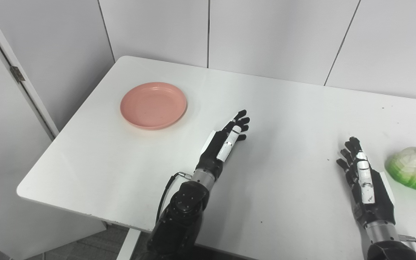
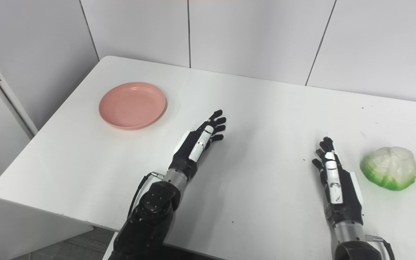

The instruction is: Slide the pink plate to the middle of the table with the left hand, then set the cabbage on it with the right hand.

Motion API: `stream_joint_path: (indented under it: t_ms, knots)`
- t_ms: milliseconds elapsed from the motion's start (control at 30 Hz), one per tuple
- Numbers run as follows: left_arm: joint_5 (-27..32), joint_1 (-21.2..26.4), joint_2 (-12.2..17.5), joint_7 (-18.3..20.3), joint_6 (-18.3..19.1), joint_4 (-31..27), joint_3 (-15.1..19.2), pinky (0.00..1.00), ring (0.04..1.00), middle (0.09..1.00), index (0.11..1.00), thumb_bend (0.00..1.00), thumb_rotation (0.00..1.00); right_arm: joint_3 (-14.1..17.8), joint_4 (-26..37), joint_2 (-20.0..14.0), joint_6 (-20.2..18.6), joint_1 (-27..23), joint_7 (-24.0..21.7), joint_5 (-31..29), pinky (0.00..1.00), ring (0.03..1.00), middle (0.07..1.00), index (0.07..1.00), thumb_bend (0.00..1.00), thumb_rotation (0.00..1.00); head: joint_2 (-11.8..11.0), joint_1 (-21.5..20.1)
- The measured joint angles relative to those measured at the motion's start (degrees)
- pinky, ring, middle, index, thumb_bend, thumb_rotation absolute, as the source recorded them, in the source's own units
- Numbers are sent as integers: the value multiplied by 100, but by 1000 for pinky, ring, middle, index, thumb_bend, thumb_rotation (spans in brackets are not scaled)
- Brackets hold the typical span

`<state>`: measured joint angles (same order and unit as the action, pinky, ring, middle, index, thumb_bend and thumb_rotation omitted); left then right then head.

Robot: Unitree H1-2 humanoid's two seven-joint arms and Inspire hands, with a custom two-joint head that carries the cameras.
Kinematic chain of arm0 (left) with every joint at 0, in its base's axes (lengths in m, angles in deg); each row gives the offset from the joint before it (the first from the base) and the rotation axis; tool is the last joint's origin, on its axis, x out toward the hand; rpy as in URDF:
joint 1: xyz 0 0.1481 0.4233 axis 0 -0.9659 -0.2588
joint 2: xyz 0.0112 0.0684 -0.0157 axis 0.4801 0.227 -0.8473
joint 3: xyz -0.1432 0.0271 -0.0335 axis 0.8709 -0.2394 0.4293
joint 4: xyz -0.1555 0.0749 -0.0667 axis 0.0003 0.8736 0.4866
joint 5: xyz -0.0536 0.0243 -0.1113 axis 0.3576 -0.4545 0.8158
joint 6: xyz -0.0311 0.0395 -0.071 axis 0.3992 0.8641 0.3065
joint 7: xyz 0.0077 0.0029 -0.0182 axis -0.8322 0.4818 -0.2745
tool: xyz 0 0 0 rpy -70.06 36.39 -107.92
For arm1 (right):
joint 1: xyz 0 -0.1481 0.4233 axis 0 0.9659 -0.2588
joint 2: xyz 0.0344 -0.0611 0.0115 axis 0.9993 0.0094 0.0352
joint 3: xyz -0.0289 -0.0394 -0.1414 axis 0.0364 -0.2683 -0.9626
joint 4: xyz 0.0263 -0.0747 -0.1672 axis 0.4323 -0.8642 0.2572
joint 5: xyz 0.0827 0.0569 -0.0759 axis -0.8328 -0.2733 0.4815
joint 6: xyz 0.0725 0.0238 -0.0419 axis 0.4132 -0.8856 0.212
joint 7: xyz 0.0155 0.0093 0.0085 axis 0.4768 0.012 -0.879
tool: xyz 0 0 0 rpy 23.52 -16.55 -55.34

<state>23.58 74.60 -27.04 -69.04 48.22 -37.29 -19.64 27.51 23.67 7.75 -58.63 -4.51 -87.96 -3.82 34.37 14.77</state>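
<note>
The pink plate lies flat and bare on the left part of the white table. My left hand hovers over the table's middle, to the right of the plate and apart from it, fingers stretched out and open. The cabbage, white on top and green at the base, rests near the right edge. Just left of it is my right hand, open with fingers straight, not touching the cabbage.
White wall panels rise right behind the table's far edge. A door with a hinge stands at the left, beyond the table's left edge. The near table edge runs along the bottom left.
</note>
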Motion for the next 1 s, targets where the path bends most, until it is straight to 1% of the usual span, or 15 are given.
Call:
stream_joint_path:
  t_ms: [133, 267, 333, 533, 600, 733, 867, 1000]
  knots:
    - [9, 7, -25, -42, 0, 4, 17, 863, 903, 918, 905, 413, 1000, 0, 0, 0, 1, 0, -1, 6, 990, 979, 978, 977, 232, 1000, 26, 52]
    - [23, 7, -50, -49, 6, -18, 61, 872, 911, 927, 919, 411, 1000, 0, -3, 10, 0, -1, -4, -15, 1000, 986, 983, 979, 260, 1000, 18, 88]
    - [37, 7, -50, -49, 28, -57, 73, 876, 917, 935, 929, 430, 1000, -1, -8, 12, 0, -2, -9, -48, 1000, 982, 980, 979, 257, 1000, 18, 88]
    - [67, 4, -50, -48, 286, -295, 137, 897, 932, 944, 944, 445, 1000, -34, -24, 33, 3, -24, -20, -45, 1000, 981, 981, 980, 254, 1000, 0, 105]
    - [109, 4, -50, -47, 345, -386, 166, 901, 924, 935, 938, 436, 1000, -43, -24, 40, 8, -29, -20, -43, 1000, 980, 979, 977, 251, 1000, 0, 44]
    - [135, 66, -33, -65, 391, -674, 339, 921, 916, 925, 930, 465, 1000, -66, -30, 62, 48, -40, -15, 30, 996, 977, 974, 972, 241, 1000, 0, 61]
    - [251, 379, 40, -89, 461, -943, 614, 929, 920, 935, 935, 486, 1000, -54, -34, 77, 57, -44, -10, 36, 1000, 977, 974, 971, 236, 1000, -9, 88]
    - [319, 701, 75, -142, 568, -1323, 842, 935, 923, 937, 935, 477, 1000, -55, -39, 82, 70, -48, -7, 60, 993, 971, 971, 970, 245, 1000, -18, 114]
